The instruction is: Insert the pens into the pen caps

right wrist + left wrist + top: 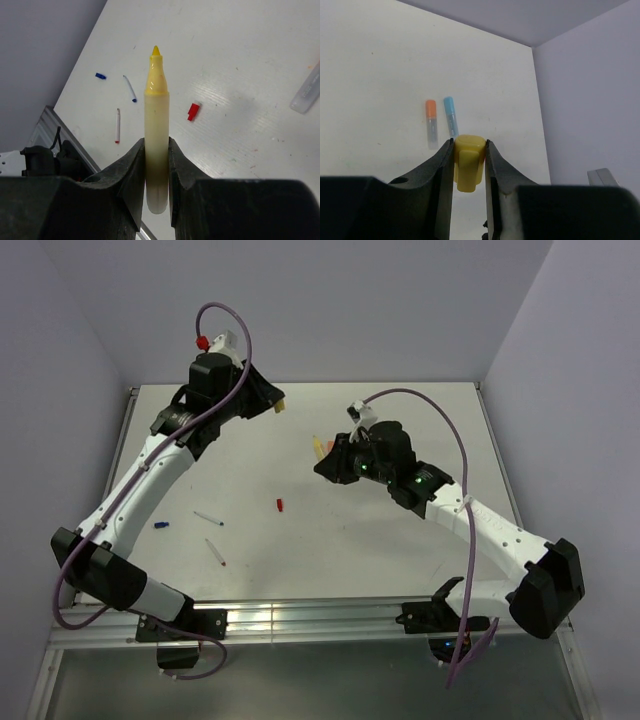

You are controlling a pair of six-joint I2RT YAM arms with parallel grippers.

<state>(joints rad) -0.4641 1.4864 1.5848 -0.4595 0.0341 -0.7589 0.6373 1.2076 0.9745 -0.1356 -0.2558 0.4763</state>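
the left gripper [469, 145] pinches the stubby yellow cap [468, 167] between its fingertips; the right gripper [156, 145] clamps the pale yellow marker [156, 100], bare tip poking out beyond.

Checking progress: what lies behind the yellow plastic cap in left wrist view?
An orange-ended pale marker and a light-blue-ended pale marker on the white table; the blue one's near end is covered.

Five pens, three loose caps, two arms.
Three pens are stubby: a yellow marker [156, 115], an orange-ended marker [431, 122] and a blue-ended marker [451, 116]. Two are thin and white: a blue-tipped pen [208, 517] and a red-tipped pen [215, 552]. Caps: yellow cap [469, 162], red cap [280, 504], dark-blue cap [161, 524]. Arms: left arm [150, 475], right arm [480, 520].
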